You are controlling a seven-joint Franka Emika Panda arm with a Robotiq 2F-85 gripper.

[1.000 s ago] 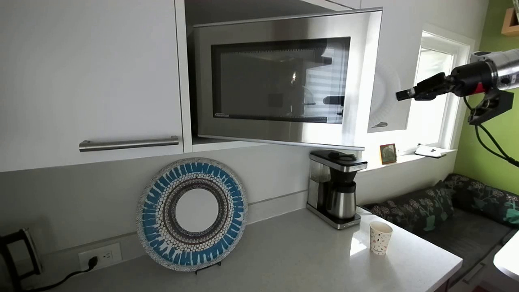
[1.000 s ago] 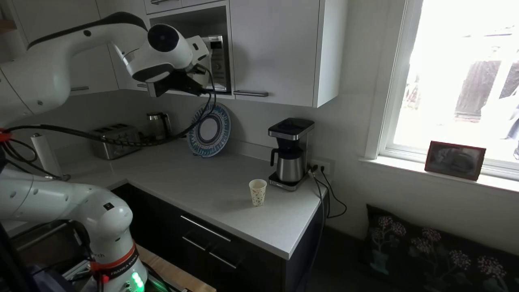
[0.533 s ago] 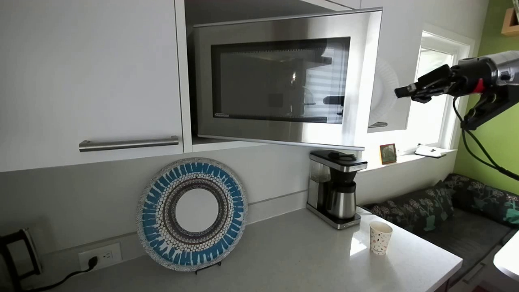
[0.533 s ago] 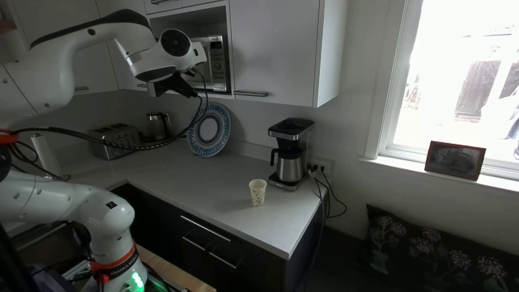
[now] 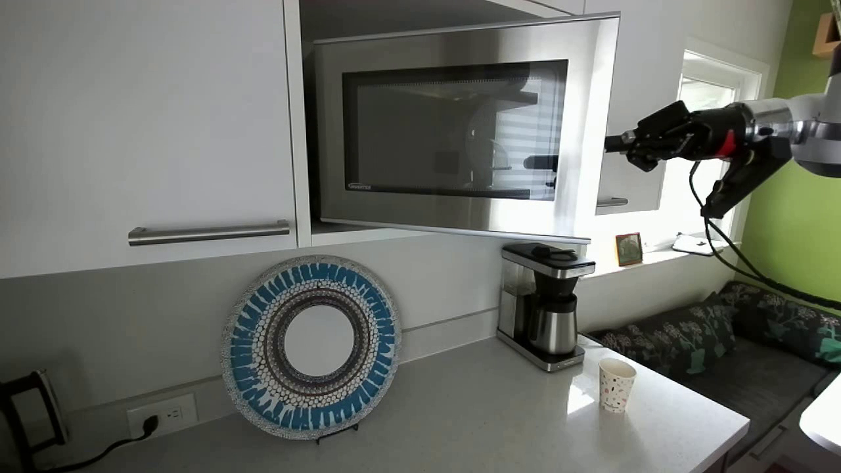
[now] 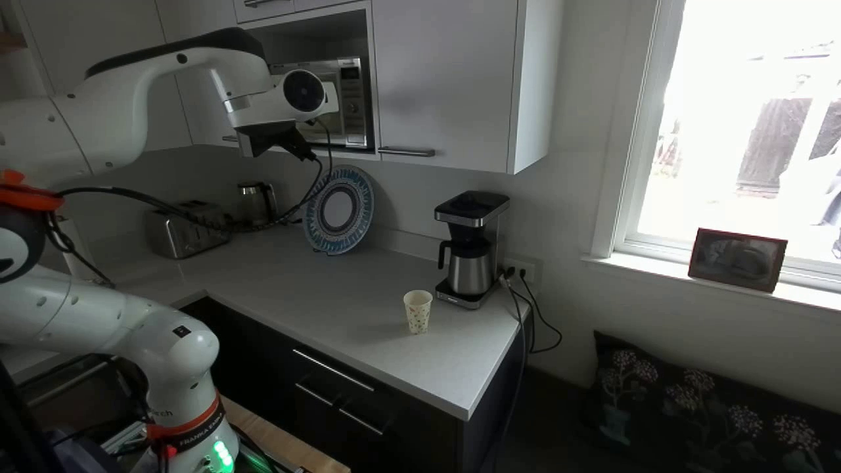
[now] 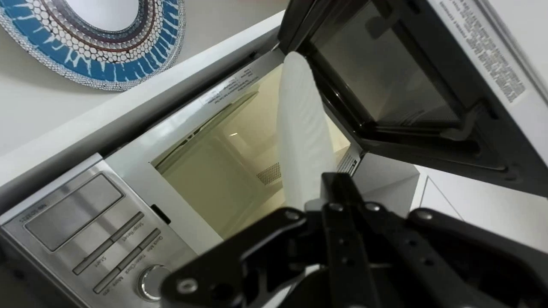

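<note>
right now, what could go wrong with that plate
The plate might catch the open door, which looks close beside it in the wrist view. The tool pinches it only at one end, so it could tilt or slip. Off-line, it might bump the microwave.

Open microwave cavity (image 7: 218,171) beside jutting door (image 7: 411,85)

A white ridged plate (image 7: 302,128), gripped by the claw (image 7: 324,199), shows nearly edge-on at the open microwave (image 7: 171,133).

daylight from the blown-out window (image 6: 742,131) glares on the microwave door (image 5: 453,131) and counter (image 5: 460,420)
</note>
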